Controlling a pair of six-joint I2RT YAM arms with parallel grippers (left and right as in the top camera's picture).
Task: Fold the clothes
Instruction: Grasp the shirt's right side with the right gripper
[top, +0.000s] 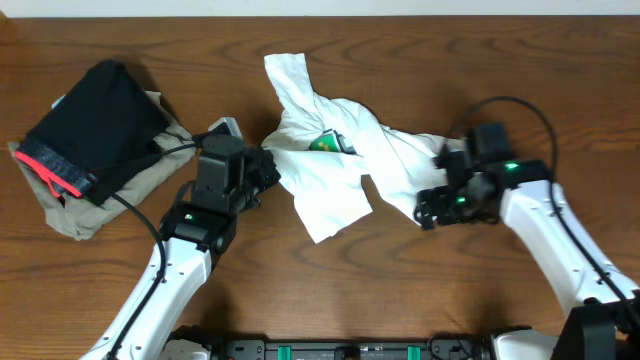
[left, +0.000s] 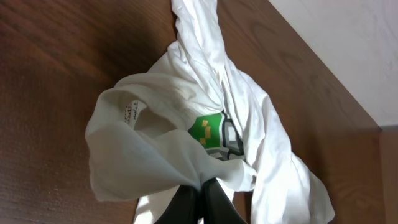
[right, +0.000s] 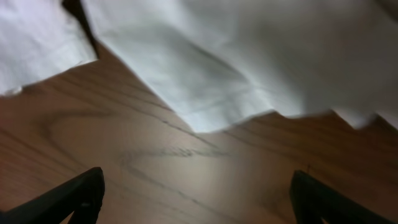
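Crumpled shirt (top: 322, 178) is pinched in left hand (left: 200, 191); right hand (right: 196, 190) is spread wide, shirt edge just ahead, untouched.

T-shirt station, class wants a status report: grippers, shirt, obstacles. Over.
Left gripper shut on T-shirt. Right gripper open above table, just short of T-shirt. T-shirt crumpled, unfolded. Black garment atop tan garment, far left, apart.

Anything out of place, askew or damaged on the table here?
The white T-shirt is not flat: it lies bunched mid-table, one end twisted into a rope toward the far edge, its green graphic half buried in folds. Nothing looks spilled or damaged.
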